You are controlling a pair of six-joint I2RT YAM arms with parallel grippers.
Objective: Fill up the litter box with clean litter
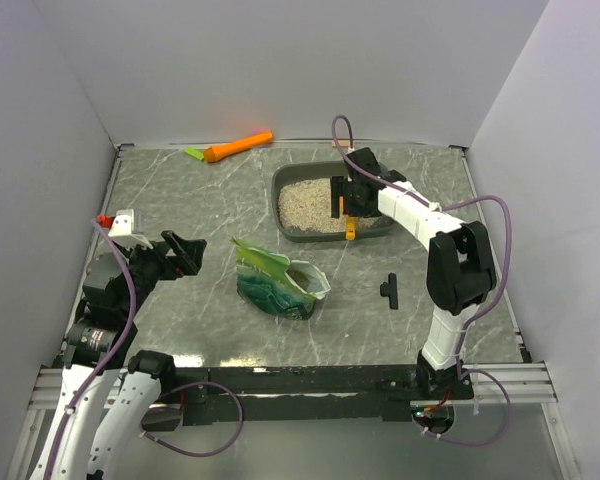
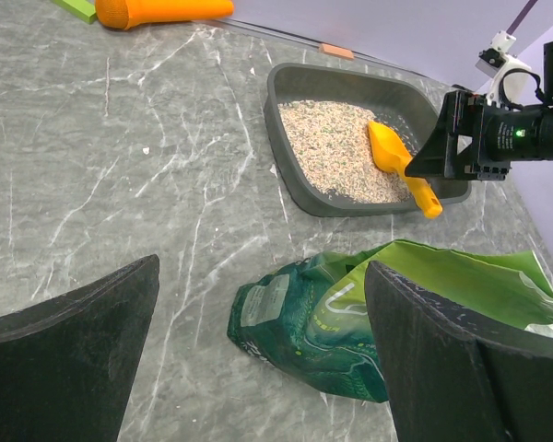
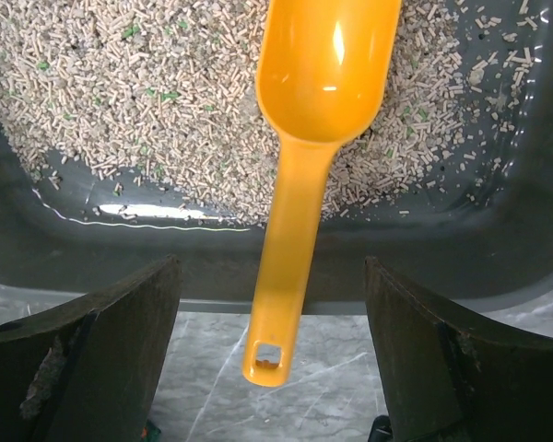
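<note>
The right hand (image 1: 348, 200) hangs over the near wall of the litter box (image 1: 280, 222), fingers spread wide and holding nothing. The grey tray sits at the back middle of the worktop (image 1: 180, 190). Clean litter (image 1: 305, 205) covers most of its floor, thinning to bare plastic toward the right end.

An orange scoop (image 3: 300, 212) lies directly below that hand. Its bowl rests on the granules and its handle slopes out over the box's near rim. The scoop's long axis runs near to far, and in the right wrist view the handle sits between the two fingers, touching neither. A grasp would seemingly need only a short drop and a squeeze across the handle.

The left hand (image 1: 190, 253), also wide open and empty, waits at the near left, well away from the box. Between the two arms a green bag (image 1: 275, 285) lies on its side with its mouth open.
</note>
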